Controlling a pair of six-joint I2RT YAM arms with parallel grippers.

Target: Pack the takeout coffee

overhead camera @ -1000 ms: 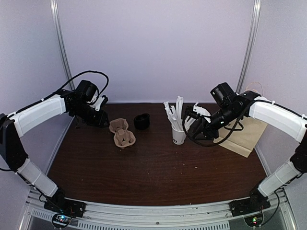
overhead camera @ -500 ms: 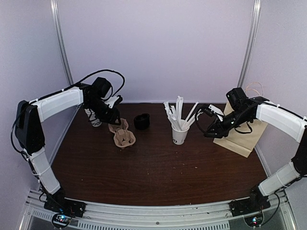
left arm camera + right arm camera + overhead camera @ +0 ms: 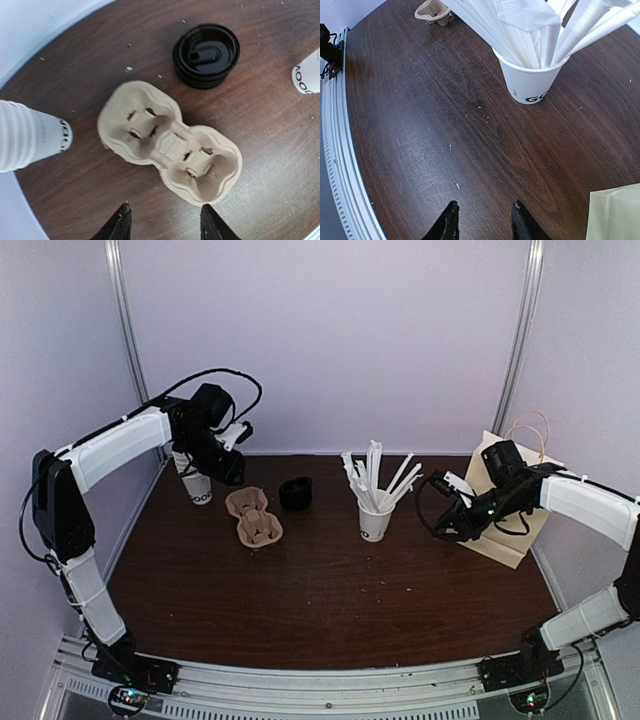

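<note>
I cannot see the coffee in any view. No white cup has a black lid on it yet, so I cannot say where it is. Only its parts are out.

I think a cup like that will be light, with thin paper sides that squash if you squeeze hard. It may be hot and full, so it could spill if it tips. The lid may pop off if it is pushed or pulled. The best place to hold it is likely around the middle of the side, under the lid. It should be held softly and kept standing straight up.

The left end effector (image 3: 165,222) has its two fingers apart, and there is nothing between them. It hangs over the table (image 3: 320,610). The brown tray (image 3: 170,145) with two cup holes lies right below it. The black lids (image 3: 206,55) sit in a little pile just past the tray. The stack of white cups (image 3: 30,140) with no lids is just beside the left end effector, close to the tray.

The right end effector (image 3: 482,222) also has its fingers apart and holds nothing. The straw cup (image 3: 530,80) is in front of it, a little way off. The bag (image 3: 510,510) lies close beside it, partly under the arm. The tray is far off on the other side of the straw cup.
</note>
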